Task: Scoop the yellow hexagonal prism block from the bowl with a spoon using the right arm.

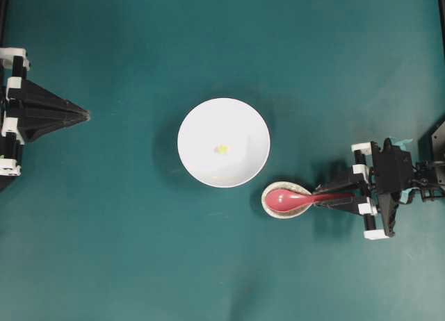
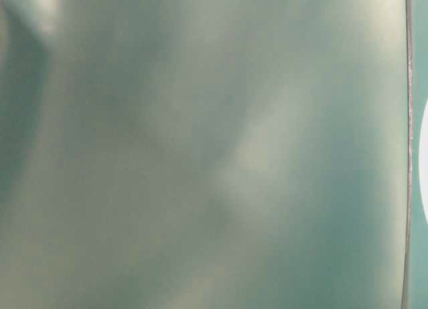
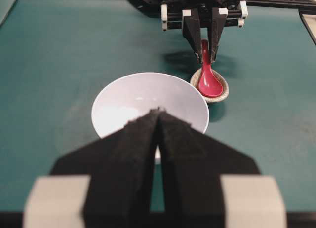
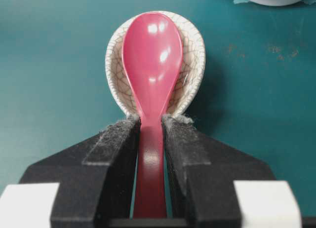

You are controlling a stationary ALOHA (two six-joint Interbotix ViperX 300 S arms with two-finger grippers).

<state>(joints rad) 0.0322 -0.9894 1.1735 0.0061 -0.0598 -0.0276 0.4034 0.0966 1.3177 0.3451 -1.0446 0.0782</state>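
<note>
On the teal table (image 1: 104, 251), near its middle, sits the white bowl (image 1: 223, 142), and the yellow hexagonal prism block (image 1: 221, 149) lies loose on the bowl's floor, close to its centre. Just beside the bowl, toward the right arm, a small crackled cream dish (image 1: 268, 197) cradles the scoop of the pink-red spoon (image 1: 292, 199); dish and bowl look to be touching in the left wrist view, though the overhead view shows a narrow gap between them.

From the right wrist view, the right gripper (image 4: 150, 127) has its two black padded fingers (image 4: 116, 154) pressed against either side of the spoon's handle, right where the handle leaves the scoop — a firm pinch, with the handle running back between the jaws toward the camera. The scoop faces up and rests in the dish. The left wrist view shows the same thing from across the table: the right arm's fingers reaching down onto the handle.

At the far left edge of the overhead view the left gripper (image 1: 85, 114) is well away from the bowl, its pointed jaws pressed together with nothing between them.

Only a blurred green wash fills the table-level view — perhaps a sliver of the bowl's rim at its right edge.
</note>
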